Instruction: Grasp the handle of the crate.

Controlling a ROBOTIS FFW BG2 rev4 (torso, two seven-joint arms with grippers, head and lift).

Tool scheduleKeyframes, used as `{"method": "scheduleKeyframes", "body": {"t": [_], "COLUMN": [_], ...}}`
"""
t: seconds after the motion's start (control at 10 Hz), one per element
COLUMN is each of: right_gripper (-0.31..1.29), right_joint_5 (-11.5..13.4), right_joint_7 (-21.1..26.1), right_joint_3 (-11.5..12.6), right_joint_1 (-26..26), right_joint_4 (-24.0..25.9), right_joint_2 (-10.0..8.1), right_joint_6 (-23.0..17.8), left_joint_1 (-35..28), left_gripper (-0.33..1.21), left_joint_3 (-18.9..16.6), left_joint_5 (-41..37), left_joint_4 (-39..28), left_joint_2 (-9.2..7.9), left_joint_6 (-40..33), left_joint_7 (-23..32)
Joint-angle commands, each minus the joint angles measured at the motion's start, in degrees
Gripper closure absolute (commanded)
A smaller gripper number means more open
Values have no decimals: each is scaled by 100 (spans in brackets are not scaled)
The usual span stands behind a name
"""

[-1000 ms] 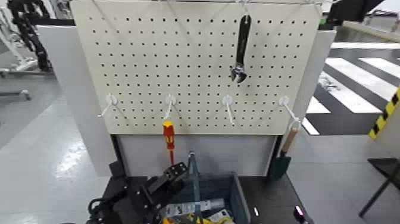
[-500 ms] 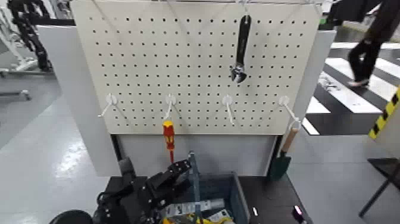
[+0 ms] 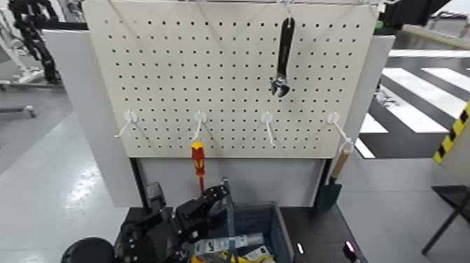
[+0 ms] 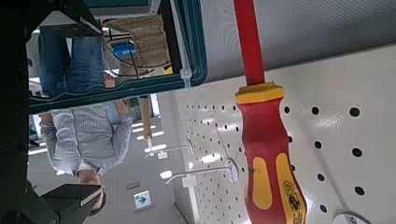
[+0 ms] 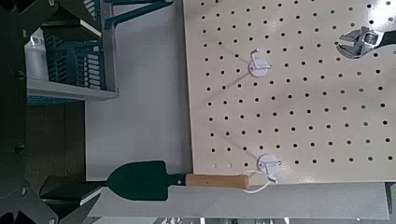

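The blue-grey crate [image 3: 281, 227] stands at the bottom middle of the head view, below the pegboard. Its slim upright handle [image 3: 226, 204] rises from its middle. My left gripper [image 3: 212, 201] is close beside the handle on its left, at the height of the handle's upper part, and I cannot tell whether it touches. The left wrist view shows its dark fingers [image 4: 73, 200] spread apart, blue-grey crate plastic [image 4: 193, 42] and the red-yellow screwdriver [image 4: 266, 140] close by. My right gripper is out of the head view but for its fingertips at the bottom edge. Its fingers [image 5: 58, 194] stand apart and empty, off to the side of the crate [image 5: 70, 56].
A pegboard [image 3: 161, 77] stands behind the crate with a black wrench [image 3: 283, 59], the screwdriver [image 3: 198, 159] and a green trowel [image 3: 332, 185] on hooks. Loose items [image 3: 234, 248] lie in the crate. A person [image 4: 84, 140] shows in the left wrist view.
My left arm has shifted a little, with its gripper still next to the handle. A person who walked past at the far right has left the view.
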State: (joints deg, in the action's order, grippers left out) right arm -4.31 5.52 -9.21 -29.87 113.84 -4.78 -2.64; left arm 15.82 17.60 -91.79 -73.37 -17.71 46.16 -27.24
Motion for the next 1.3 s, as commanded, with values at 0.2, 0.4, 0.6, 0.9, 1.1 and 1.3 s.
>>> {"method": "scheduleKeyframes", "body": {"t": [0.2, 0.4, 0.6, 0.9, 1.1, 1.3], "right_gripper": [15, 15, 15, 15, 15, 15], "right_joint_5": [9, 9, 9, 9, 0, 0], "right_joint_7": [-25, -68, -121, -200, -235, -253], "right_joint_3": [7, 33, 59, 77, 77, 95], "right_joint_1": [25, 43, 60, 87, 96, 104], "right_joint_4": [-11, -20, -28, -64, -72, -72], "right_joint_2": [21, 21, 30, 39, 39, 39], "right_joint_6": [1, 10, 1, -17, -8, -8], "left_joint_1": [158, 167, 149, 88, 18, -123], "left_gripper": [68, 104, 116, 118, 118, 118], "left_joint_3": [218, 226, 235, 270, 270, 270], "left_joint_5": [-199, -216, -260, -286, -295, -322], "left_joint_4": [244, 280, 332, 350, 262, 42], "left_joint_2": [-5, -5, -5, 39, 74, 118], "left_joint_6": [104, 130, 130, 130, 130, 113], "left_joint_7": [-88, -106, -106, -106, -115, -115]}}
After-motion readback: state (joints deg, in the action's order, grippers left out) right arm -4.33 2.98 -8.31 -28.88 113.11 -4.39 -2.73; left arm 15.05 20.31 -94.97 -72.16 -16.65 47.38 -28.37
